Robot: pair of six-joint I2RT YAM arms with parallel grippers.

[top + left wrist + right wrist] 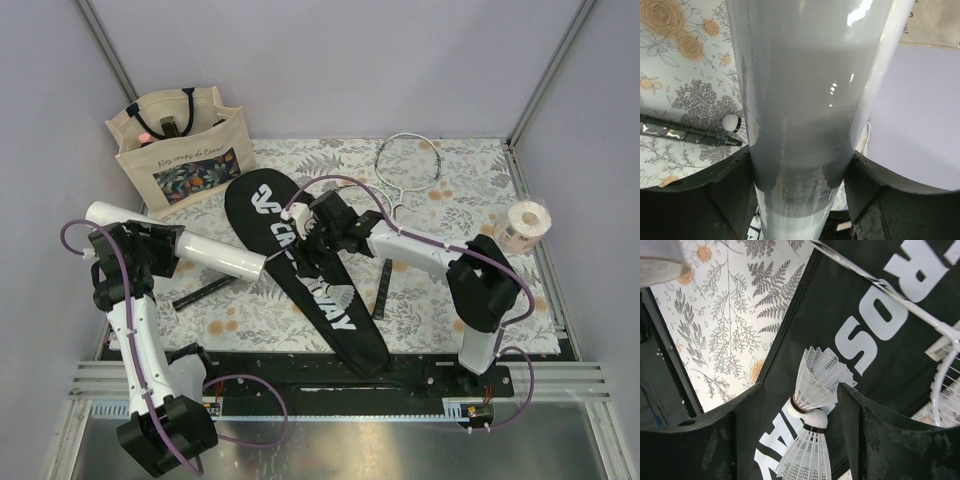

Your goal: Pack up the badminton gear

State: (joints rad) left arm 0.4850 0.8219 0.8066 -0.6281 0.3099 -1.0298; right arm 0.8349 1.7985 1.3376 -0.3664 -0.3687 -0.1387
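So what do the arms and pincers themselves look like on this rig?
Both the left arm and right arm have white tubular links joined by bulky black joint housings, with purple cables looping alongside. The left pincer and right pincer are matte black, with broad fingers.

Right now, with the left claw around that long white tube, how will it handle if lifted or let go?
Likely stiff: the white tube runs straight out both sides of the left claw. Its glossy skin shows glare, so it may slip in the grip. Being round, it would probably roll on the floral mat if released.
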